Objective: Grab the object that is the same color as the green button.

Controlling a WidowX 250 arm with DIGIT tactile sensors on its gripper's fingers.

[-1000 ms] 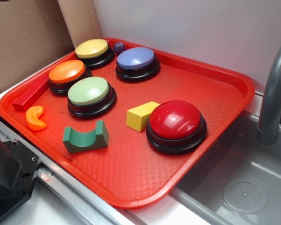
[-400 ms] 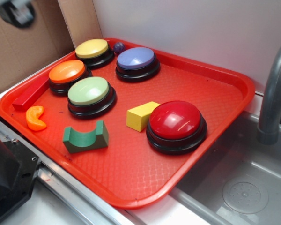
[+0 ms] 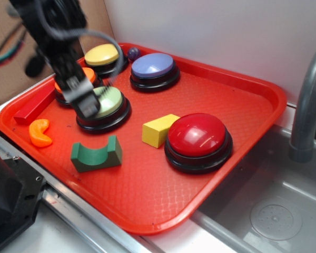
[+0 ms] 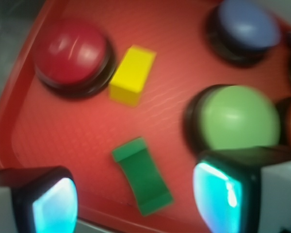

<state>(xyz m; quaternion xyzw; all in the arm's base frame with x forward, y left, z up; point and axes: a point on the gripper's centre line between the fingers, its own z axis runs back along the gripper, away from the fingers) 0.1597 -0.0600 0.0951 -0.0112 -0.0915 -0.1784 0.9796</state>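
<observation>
The dark green notched block (image 3: 96, 154) lies on the red tray (image 3: 210, 95) near its front left edge, notch up. It also shows in the wrist view (image 4: 142, 175), below and between my two fingers. The pale-green domed button (image 3: 106, 105) on its black base stands just behind the block; it shows in the wrist view (image 4: 237, 118) too. My gripper (image 3: 81, 97) hangs in the air over the left side of that button, blurred by motion. It is open and empty; the fingers (image 4: 222, 194) stand wide apart.
On the tray: a yellow block (image 3: 159, 129), a red button (image 3: 198, 139), a blue button (image 3: 154, 68), a yellow button (image 3: 104, 57), an orange button (image 3: 73, 84), an orange curved piece (image 3: 40, 133), a red bar (image 3: 34, 107). A sink with faucet (image 3: 308, 105) lies right.
The arm has come in from the upper left and moved down and right; it now hangs over the orange and green buttons. Nothing on the tray has moved.
</observation>
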